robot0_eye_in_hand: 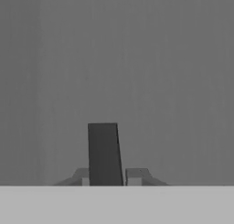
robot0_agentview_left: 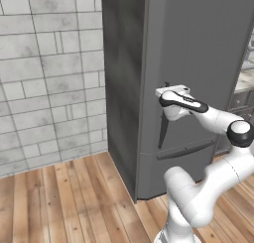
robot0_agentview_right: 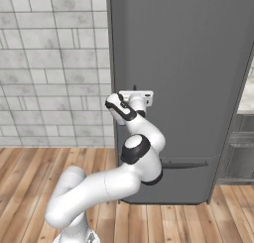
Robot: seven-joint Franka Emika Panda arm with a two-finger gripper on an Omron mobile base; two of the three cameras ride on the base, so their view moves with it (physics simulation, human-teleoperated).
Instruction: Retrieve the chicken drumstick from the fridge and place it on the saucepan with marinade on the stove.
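Left base view, fridge: the tall dark grey fridge [robot0_agentview_left: 198, 63] has its doors closed; it fills the picture from 12 to 3 o'clock.
Left base view, gripper: the gripper [robot0_agentview_left: 166, 88] is pressed against the door front, at the top end of a dark vertical door handle [robot0_agentview_left: 162, 130] that runs down toward 6 o'clock from the hand.
Left base view, extra: a grey brick wall [robot0_agentview_left: 49, 73] at 9 o'clock, a wooden floor [robot0_agentview_left: 64, 202] at 7 o'clock, a bit of counter [robot0_agentview_left: 245, 78] at 3 o'clock.
Right base view, fridge: same fridge [robot0_agentview_right: 188, 63], seen more from the front; a horizontal drawer handle [robot0_agentview_right: 183, 164] lies at 5 o'clock.
Right base view, gripper: the gripper [robot0_agentview_right: 135, 91] touches the door; the arm covers the vertical handle here.
Hand view, fingers: the two fingers [robot0_eye_in_hand: 135, 175] stand closed on the door handle [robot0_eye_in_hand: 105, 154], the dark bar between them, rising toward 12 o'clock.
Hand view, fridge: plain grey door [robot0_eye_in_hand: 137, 58] behind.
Writing: no readable text or brand.
Chicken drumstick: I cannot tell where it is.
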